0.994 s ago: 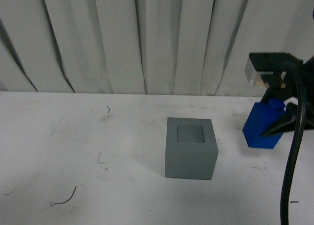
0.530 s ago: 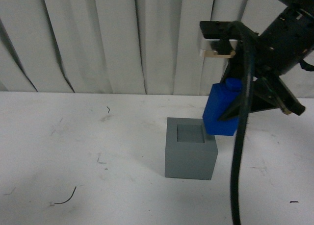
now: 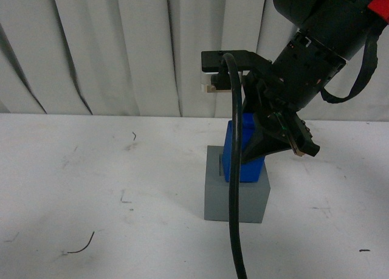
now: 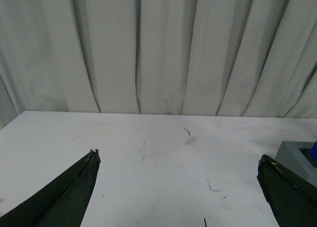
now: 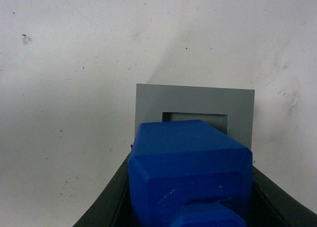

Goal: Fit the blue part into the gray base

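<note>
The gray base [image 3: 236, 197] stands on the white table right of centre, its square recess partly showing in the right wrist view [image 5: 195, 104]. My right gripper [image 3: 255, 154] is shut on the blue part [image 3: 243, 160] and holds it just above the base's top, over the recess. In the right wrist view the blue part [image 5: 190, 170] fills the space between the jaws, its knob toward the camera. My left gripper [image 4: 178, 162] is open and empty, high over the table left of the base [image 4: 297, 160].
A white pleated curtain [image 3: 121, 48] hangs behind the table. The right arm's black cable [image 3: 234, 188] hangs in front of the base. Small dark scuffs mark the tabletop [image 3: 79, 248].
My right gripper has carried the blue part from the right of the base, up and leftward, to directly over the base's top. The left arm has not shown any movement.
</note>
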You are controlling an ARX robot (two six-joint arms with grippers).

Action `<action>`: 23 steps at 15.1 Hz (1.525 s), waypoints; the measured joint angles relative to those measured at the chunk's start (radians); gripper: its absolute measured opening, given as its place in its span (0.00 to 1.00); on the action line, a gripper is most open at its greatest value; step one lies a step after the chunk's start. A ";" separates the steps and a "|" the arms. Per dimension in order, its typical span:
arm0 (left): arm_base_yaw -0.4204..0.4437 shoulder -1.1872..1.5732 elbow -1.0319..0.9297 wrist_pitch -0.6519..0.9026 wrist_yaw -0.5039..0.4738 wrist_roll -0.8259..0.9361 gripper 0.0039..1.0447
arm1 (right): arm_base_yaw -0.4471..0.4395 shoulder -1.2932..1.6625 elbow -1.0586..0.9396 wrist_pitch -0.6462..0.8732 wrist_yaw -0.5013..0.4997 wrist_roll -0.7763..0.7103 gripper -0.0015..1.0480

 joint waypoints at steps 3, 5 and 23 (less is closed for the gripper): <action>0.000 0.000 0.000 0.000 0.000 0.000 0.94 | 0.004 0.029 0.034 0.002 0.011 0.018 0.45; 0.000 0.000 0.000 0.000 0.000 0.000 0.94 | 0.003 0.031 0.041 0.009 0.016 0.027 0.45; 0.000 0.000 0.000 0.000 0.000 0.000 0.94 | 0.004 0.042 -0.010 0.093 0.000 0.053 0.93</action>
